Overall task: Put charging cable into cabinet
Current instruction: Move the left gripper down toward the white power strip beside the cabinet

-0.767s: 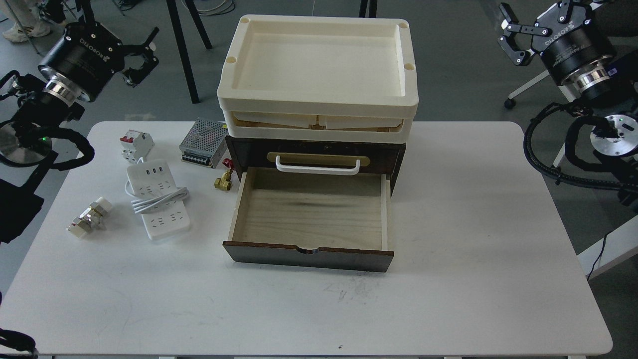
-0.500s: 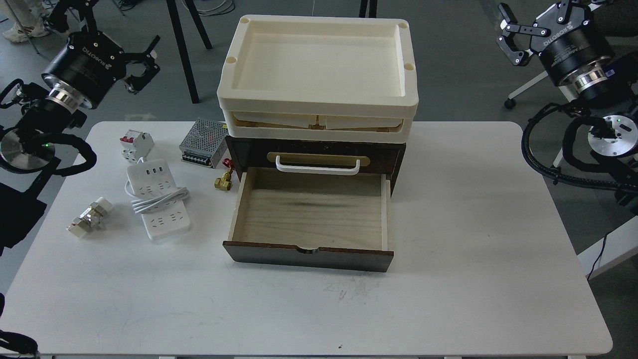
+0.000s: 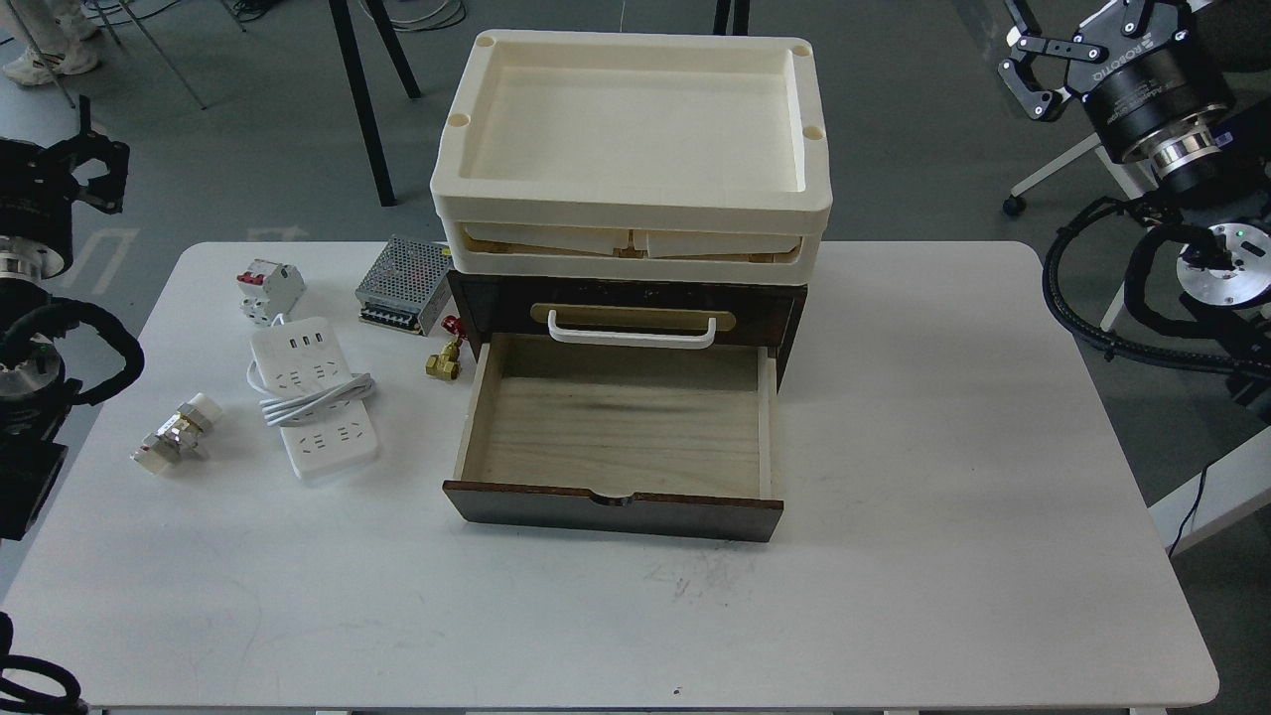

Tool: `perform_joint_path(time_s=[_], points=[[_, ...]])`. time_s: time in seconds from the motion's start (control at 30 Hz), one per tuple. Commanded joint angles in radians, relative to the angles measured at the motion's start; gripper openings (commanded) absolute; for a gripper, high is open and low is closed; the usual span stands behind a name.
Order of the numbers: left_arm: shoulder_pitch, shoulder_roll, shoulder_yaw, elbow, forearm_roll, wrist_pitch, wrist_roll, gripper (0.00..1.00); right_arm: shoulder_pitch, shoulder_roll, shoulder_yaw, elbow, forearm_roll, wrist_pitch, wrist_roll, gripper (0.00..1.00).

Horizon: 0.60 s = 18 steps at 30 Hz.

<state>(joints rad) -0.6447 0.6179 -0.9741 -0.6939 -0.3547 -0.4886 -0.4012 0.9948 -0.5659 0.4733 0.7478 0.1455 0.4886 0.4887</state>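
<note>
Brass valve [image 3: 443, 359] lies between charging cable [image 3: 314, 397] and cabinet [image 3: 621, 427]; both arms' fingers spread, empty.

Our left hand [image 3: 94, 174] hangs off the desk's [image 3: 894, 616] far-left corner, fingers indistinct. Our right hand [image 3: 1033, 65] sits raised beyond the far-right corner, fingers spread, holding nothing.
</note>
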Motion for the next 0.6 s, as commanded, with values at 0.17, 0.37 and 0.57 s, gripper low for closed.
perform_joint_path(time_s=[0.17,0.37,0.57], points=[[0.011,0.403,0.014,-0.430,0.378,0.000,-0.005,0.99,-0.016,-0.015,0.008,-0.039,0.008,0.000,0.000,1.00],[0.013,0.572,0.023,-0.734,1.024,0.000,-0.005,0.98,-0.064,-0.026,0.044,-0.041,0.009,0.000,0.000,1.00],[0.010,0.625,0.289,-0.878,1.751,0.000,-0.010,0.98,-0.126,-0.048,0.090,-0.031,0.009,0.000,0.000,1.00]])
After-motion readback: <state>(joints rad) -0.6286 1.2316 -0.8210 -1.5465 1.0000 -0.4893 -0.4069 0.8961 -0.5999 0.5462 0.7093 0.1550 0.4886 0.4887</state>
